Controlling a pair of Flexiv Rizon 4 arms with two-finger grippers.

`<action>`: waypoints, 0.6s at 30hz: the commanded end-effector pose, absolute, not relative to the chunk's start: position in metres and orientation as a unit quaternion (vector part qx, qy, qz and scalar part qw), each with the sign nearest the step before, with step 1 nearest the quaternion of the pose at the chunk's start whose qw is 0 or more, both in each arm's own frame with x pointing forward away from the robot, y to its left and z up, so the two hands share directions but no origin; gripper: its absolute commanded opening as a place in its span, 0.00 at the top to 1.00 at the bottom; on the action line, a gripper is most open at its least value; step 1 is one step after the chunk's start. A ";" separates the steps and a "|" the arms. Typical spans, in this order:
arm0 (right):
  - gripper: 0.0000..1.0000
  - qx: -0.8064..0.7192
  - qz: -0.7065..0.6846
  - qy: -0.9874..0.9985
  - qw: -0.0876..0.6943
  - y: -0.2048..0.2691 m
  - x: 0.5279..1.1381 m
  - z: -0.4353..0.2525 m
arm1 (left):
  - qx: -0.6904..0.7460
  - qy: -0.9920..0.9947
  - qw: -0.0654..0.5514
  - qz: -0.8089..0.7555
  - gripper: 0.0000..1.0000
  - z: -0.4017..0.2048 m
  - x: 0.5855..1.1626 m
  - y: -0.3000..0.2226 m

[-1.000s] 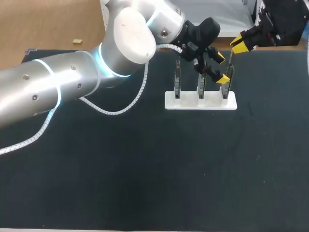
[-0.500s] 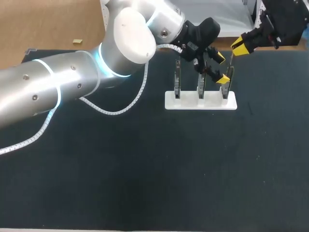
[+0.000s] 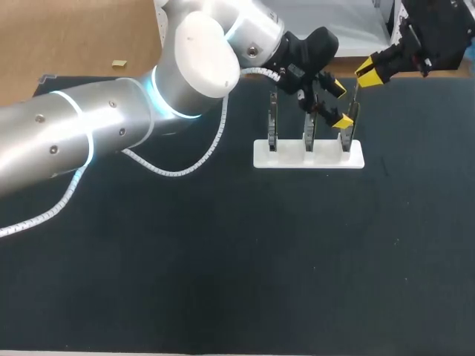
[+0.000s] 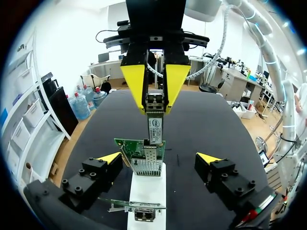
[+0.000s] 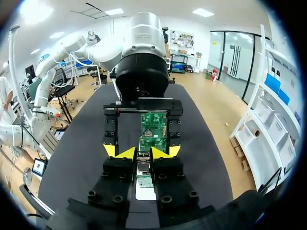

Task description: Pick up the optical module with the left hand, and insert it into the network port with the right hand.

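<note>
- Two pincers by the white stand: right pincer clamps optical module, end at network port.
- Wide open: left pincer, straddling the stand.
- Module's label reads Intel.

Three boards upright in stand on table, left pincer flanking rightmost board, module in right pincer above it

One white holder carries three upright circuit boards; one optical module above the holder; two tools: left tool, right tool.
</note>
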State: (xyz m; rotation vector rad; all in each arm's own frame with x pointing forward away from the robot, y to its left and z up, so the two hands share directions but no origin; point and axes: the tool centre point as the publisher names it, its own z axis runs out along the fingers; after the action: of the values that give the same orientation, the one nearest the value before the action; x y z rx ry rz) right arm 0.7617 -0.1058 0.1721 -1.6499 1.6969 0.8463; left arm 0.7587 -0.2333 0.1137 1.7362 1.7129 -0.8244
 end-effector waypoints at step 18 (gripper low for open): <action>1.00 -0.620 0.314 0.645 0.317 -0.102 0.766 0.173 | 0.648 0.639 0.276 -0.307 0.00 0.114 0.761 -0.235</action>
State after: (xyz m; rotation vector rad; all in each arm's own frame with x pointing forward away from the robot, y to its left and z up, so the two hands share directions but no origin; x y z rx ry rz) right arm 0.7664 -0.1034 0.1736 -1.6330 1.6994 0.8300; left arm 0.7587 -0.2333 0.1137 1.7362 1.7129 -0.8244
